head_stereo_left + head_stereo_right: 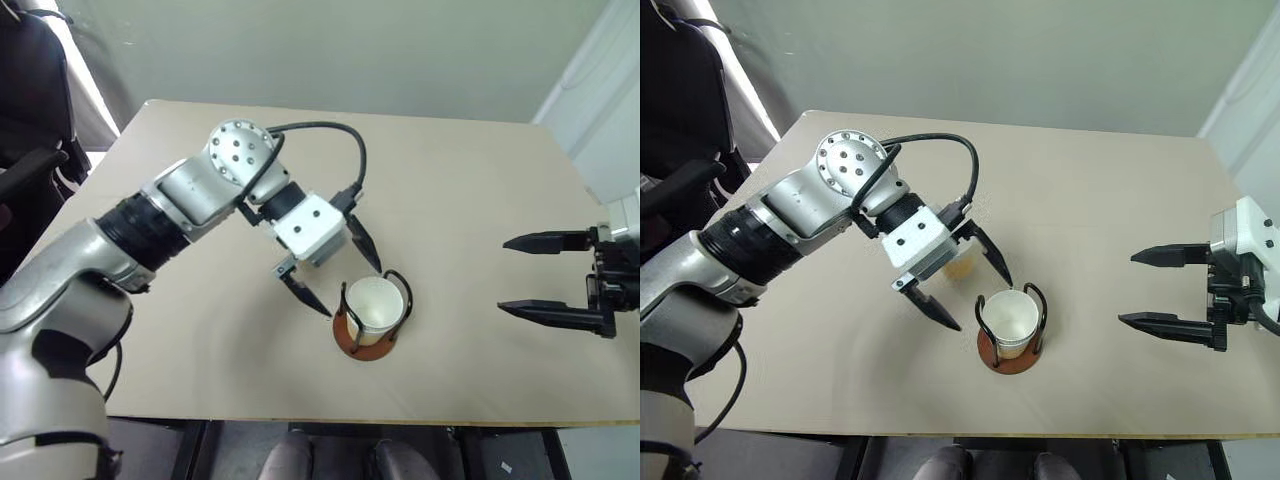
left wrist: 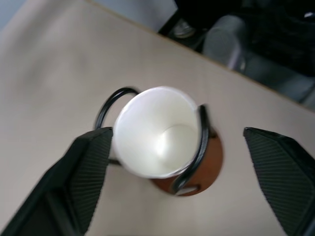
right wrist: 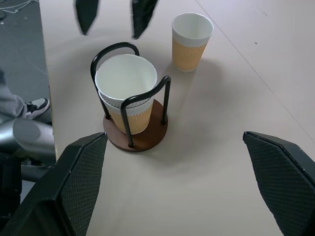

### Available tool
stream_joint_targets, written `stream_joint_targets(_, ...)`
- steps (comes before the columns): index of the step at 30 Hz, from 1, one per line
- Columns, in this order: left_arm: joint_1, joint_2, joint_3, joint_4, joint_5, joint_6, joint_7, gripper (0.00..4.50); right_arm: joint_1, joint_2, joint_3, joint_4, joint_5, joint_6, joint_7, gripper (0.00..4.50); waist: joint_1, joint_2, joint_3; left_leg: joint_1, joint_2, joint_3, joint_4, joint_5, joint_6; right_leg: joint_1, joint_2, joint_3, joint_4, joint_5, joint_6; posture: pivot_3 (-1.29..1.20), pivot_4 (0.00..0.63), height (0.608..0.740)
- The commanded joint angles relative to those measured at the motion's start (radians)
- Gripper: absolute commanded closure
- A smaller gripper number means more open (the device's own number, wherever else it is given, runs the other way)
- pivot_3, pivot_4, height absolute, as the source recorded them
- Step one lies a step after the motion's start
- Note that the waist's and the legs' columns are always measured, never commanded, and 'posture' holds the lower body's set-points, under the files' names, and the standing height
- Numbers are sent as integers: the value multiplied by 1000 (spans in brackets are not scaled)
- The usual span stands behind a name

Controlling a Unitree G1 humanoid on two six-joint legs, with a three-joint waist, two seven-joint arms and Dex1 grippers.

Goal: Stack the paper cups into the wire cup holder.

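1. Black, ribbed fingers of the left gripper (image 1: 345, 268) stand spread apart and hold nothing; they hang just above and beside the cups nested in the wire cup holder (image 3: 135, 135).
2. Paper cups (image 3: 127, 93): two sit one inside the other between the holder's wire loops, directly below the left gripper; a third cup (image 3: 191, 42) stands free on the table (image 1: 470, 190), just beyond the holder and beneath the left wrist.
3. Handling, as judged: thin paper is light and crushes easily; the ridged outer wall offers grip, so a gentle pinch across the upper wall near the stiff rim suits.
4. The right gripper (image 1: 560, 282), also spread wide and empty, waits well apart to the holder's other side.
5. Hidden: the left wrist screens most of the third cup from the head views; the inner cup's lower part is concealed.
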Motion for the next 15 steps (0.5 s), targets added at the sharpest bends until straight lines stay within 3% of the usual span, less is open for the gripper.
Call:
stream_joint_targets(1, -32, -34, 162, 206, 107, 17, -35, 28, -7, -12, -33, -9, 10, -13, 1, 0, 1, 0, 0, 0, 0, 0, 0, 0, 0, 0, 0, 0, 0, 0, 0, 0, 150, 740)
stream_joint_targets(5, 7, -21, 214, 504, 348, -65, 33, 28, -25, -13, 6, 12, 0, -34, 6, 0, -4, 2, -1, 1, 0, 1, 0, 0, 0, -1, 0, 1, 0, -1, 1, 0, 150, 740)
stream_joint_targets(9, 42, -45, 293, 561, 404, -74, -22, 28, -42, -21, 27, 33, -5, -50, 15, 0, -5, 1, -1, 0, 0, 1, 0, 0, 1, -2, 0, 2, 1, -1, 2, 0, 150, 740)
stream_joint_targets(15, 77, -108, 364, 592, 483, -77, -31, 28, -62, -28, 48, 46, -5, -58, 22, 0, 29, 1, -1, -13, -2, -1, 13, -1, 2, -8, -1, 0, 3, 0, 5, 0, 150, 740)
